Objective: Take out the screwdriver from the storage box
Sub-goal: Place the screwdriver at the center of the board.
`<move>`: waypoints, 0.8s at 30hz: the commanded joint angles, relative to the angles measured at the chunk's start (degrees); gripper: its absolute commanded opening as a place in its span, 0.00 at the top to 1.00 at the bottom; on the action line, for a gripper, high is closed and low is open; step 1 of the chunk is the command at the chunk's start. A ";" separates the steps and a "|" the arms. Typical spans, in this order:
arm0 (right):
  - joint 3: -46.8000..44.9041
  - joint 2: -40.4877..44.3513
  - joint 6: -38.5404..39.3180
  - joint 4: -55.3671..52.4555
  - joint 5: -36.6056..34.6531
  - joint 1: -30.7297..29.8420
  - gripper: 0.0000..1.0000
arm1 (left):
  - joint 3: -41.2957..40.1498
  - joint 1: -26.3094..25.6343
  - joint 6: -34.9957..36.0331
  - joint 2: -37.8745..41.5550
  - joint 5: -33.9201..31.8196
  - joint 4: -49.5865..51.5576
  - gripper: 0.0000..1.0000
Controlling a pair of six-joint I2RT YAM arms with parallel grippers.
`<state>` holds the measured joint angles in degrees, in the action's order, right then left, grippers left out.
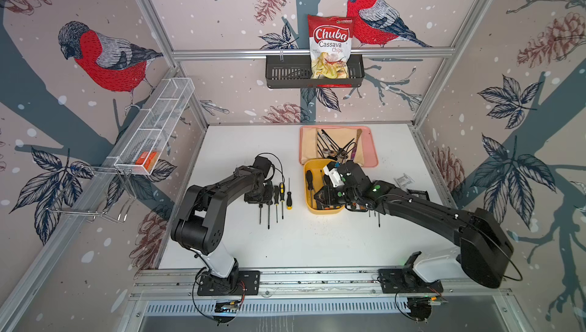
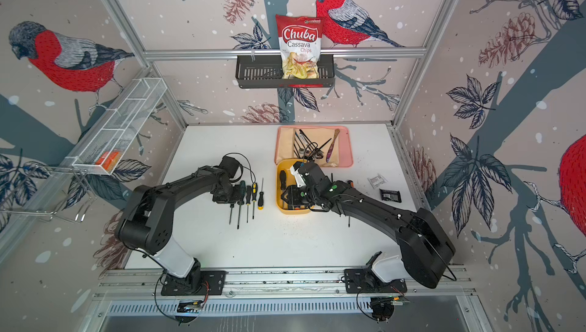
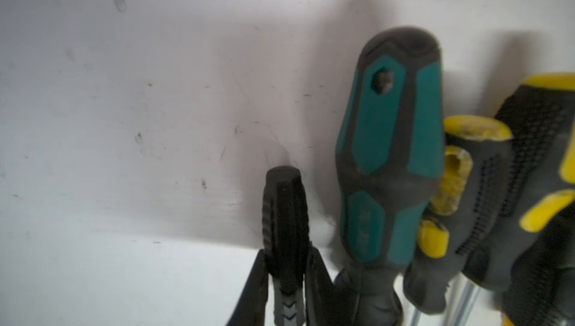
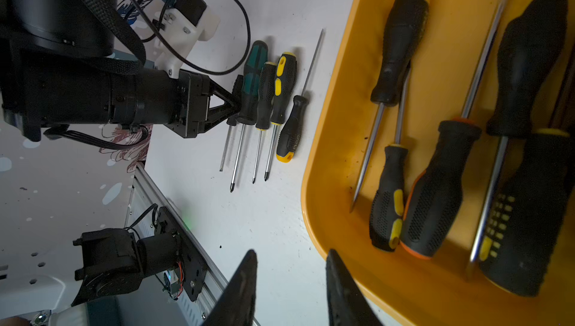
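Right end effector [image 4: 291, 281] nearer, held part-open and empty at storage box [image 1: 314, 165] rim.
A screwdriver [image 1: 309, 179] is seen just up-frame, shaft lying up-down; left end effector [image 3: 287, 267] is clamped on a black driver [image 3: 284, 215].

In a top view the right arm [image 1: 412, 210] hides much of the storage box [image 1: 306, 194]. The left wrist view's edge cuts off the shaft of the black-handled screwdriver [image 3: 284, 215].
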<state>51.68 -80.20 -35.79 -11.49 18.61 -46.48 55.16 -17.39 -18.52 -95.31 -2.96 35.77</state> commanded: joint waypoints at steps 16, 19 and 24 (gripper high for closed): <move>1.49 0.92 1.51 -2.46 -1.36 1.03 0.61 | 1.17 0.19 -1.38 4.56 1.20 1.80 0.70; 2.31 1.02 1.27 -3.67 -2.44 1.28 0.61 | 1.63 0.16 -1.74 6.50 2.36 2.61 0.70; 5.25 -0.45 0.50 -8.51 -6.12 2.43 0.60 | 1.71 -0.82 -2.87 10.31 6.03 3.25 0.69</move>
<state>55.44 -79.90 -34.68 -16.49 15.81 -44.51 56.51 -17.56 -20.25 -86.70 0.03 37.56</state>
